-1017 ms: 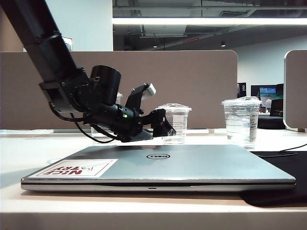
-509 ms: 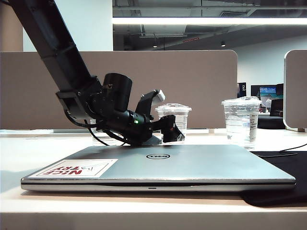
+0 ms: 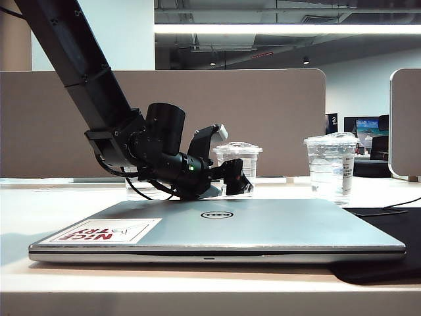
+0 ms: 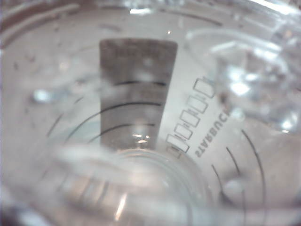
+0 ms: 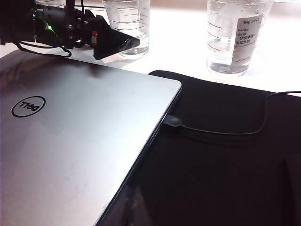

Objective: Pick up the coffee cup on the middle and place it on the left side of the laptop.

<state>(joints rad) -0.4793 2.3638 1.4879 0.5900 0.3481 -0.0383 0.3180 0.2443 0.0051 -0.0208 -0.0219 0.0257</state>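
Note:
The coffee cup (image 3: 239, 151), squat and clear with a domed lid, stands on the white table behind the laptop (image 3: 263, 224), near the middle. My left gripper (image 3: 231, 159) reaches in from the left, low over the laptop's back edge. It is open, both fingers low in front of the cup's base. The cup's lined wall (image 4: 141, 94) fills the left wrist view. In the right wrist view a black finger (image 5: 113, 44) sits beside the cup (image 5: 127, 19). My right gripper shows only as dim dark shapes over the black mat.
A taller clear cup with a white label (image 3: 331, 168) stands to the right. Another clear cup (image 3: 139, 187) is mostly hidden behind the left arm. A black mat (image 5: 225, 155) with a cable (image 5: 221, 132) lies right of the laptop. A beige partition (image 3: 276, 112) closes the back.
The left arm has moved right and lower, bringing its open jaws from beside the coffee cup to right at it. The cups and laptop have not moved.

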